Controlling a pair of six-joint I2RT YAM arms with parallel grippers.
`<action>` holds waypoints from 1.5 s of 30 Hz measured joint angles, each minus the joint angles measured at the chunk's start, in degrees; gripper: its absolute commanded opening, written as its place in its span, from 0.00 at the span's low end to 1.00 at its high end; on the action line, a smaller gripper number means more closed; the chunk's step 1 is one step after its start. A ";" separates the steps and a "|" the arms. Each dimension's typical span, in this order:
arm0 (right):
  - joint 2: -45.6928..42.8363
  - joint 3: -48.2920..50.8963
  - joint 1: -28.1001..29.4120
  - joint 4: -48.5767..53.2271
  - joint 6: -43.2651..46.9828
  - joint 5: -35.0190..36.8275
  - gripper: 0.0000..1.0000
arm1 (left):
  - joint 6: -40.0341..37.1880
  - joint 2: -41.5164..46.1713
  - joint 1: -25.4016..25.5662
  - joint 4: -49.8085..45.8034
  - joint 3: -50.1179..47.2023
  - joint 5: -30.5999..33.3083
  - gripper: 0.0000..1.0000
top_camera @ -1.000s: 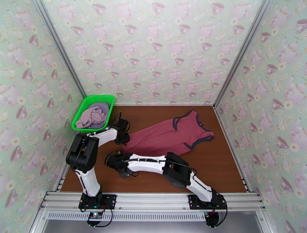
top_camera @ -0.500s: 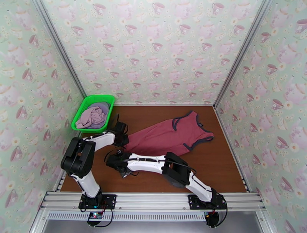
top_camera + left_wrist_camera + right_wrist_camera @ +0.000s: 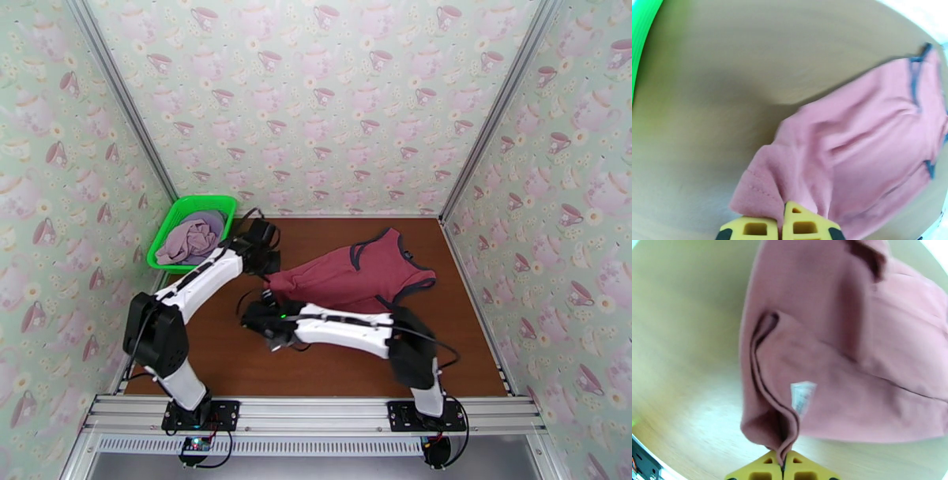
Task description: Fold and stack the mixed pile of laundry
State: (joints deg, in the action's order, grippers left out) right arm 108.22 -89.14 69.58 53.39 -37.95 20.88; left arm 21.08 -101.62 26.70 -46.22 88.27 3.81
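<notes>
Nearest, the right pincer (image 3: pixel 782 465) is clenched on a hem corner of the tank top (image 3: pixel 359 272), which is spread on the tabletop (image 3: pixel 466 339). Just beyond, the left pincer (image 3: pixel 783 225) is clamped on the other corner. Both corners are best raised level, with the hem kept taut. Farthest, the other shirts (image 3: pixel 189 237) are heaped in the basket (image 3: pixel 167 227).

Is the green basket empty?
No, crumpled pale pink and lavender garments lie piled inside the green basket.

A robot test booth: teacup-wallpapered panels (image 3: pixel 316 103) in aluminium framing (image 3: pixel 316 414) around a wooden tabletop (image 3: pixel 458 331).
</notes>
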 measured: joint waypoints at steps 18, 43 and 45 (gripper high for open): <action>-11.39 22.25 -16.94 -3.23 -0.17 5.66 0.00 | -3.19 -39.50 9.44 -20.37 52.65 5.03 0.00; -0.66 21.99 -20.55 -2.95 -0.28 11.30 0.01 | -7.43 -47.06 9.40 -15.41 55.32 0.85 0.47; -0.20 21.90 -20.55 -2.16 -0.74 12.00 0.06 | -7.65 -47.67 9.40 -14.71 55.32 0.28 0.56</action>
State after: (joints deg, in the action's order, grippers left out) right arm 108.03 -67.24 49.04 51.22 -38.70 32.88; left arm 13.43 -149.29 36.10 -60.93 143.59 4.10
